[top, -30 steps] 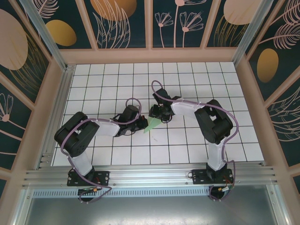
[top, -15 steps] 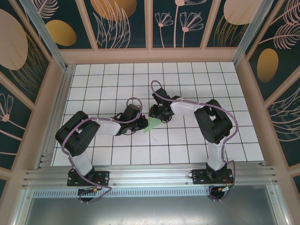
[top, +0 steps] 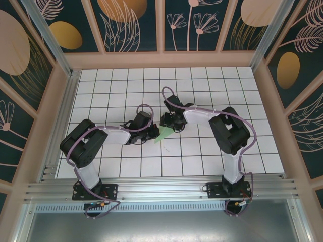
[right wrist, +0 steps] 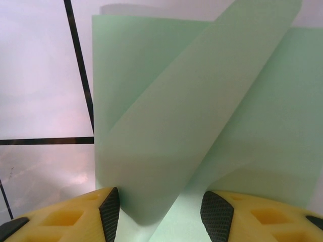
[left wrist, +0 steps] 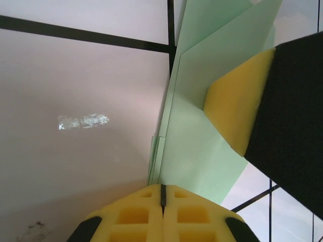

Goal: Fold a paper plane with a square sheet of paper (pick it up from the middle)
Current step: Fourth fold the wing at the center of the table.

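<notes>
— Top view: anything moved?
— Barely since a second ago. The paper plane (top: 164, 134) lies on the table (top: 212, 85), between the left gripper (top: 152, 135) and the right gripper (top: 173, 126).
— Left wrist?
— Pads (left wrist: 135, 216) pressed together on the paper's near edge.
— Right wrist?
— Jaws apart, a raised flap between them.

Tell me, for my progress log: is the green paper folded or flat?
Folded, not flat: the paper shows stacked layer edges, and one flap curls over it.
</notes>
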Robot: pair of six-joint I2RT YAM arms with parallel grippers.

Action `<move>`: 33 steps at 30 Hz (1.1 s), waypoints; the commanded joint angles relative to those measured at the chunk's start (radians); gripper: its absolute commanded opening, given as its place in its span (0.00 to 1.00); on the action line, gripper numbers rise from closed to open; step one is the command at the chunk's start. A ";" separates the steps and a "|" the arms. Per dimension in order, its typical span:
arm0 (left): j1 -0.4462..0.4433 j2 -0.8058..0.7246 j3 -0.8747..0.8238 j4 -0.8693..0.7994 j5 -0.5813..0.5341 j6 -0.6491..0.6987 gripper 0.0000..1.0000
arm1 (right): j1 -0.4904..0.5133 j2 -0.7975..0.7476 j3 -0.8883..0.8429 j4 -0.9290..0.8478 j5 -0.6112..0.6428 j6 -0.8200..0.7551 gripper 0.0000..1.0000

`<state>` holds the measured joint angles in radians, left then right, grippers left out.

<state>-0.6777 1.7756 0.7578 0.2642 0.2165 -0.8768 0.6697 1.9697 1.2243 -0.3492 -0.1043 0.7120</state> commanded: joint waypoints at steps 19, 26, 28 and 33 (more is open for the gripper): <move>0.007 -0.170 -0.074 0.072 0.001 -0.088 0.08 | 0.021 0.255 -0.014 -0.189 0.204 -0.003 0.51; 0.007 -0.084 -0.072 0.130 0.087 -0.102 0.06 | 0.022 0.262 -0.011 -0.183 0.189 0.003 0.51; 0.006 -0.067 -0.069 0.129 0.089 -0.097 0.05 | 0.022 0.265 -0.009 -0.183 0.183 0.003 0.51; 0.006 -0.023 -0.066 0.106 0.083 -0.082 0.05 | 0.022 0.270 -0.004 -0.184 0.179 0.004 0.52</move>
<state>-0.6777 1.7344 0.6945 0.3626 0.2852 -0.9630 0.7109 2.0239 1.3140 -0.4667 0.0101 0.7132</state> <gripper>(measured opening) 0.065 0.517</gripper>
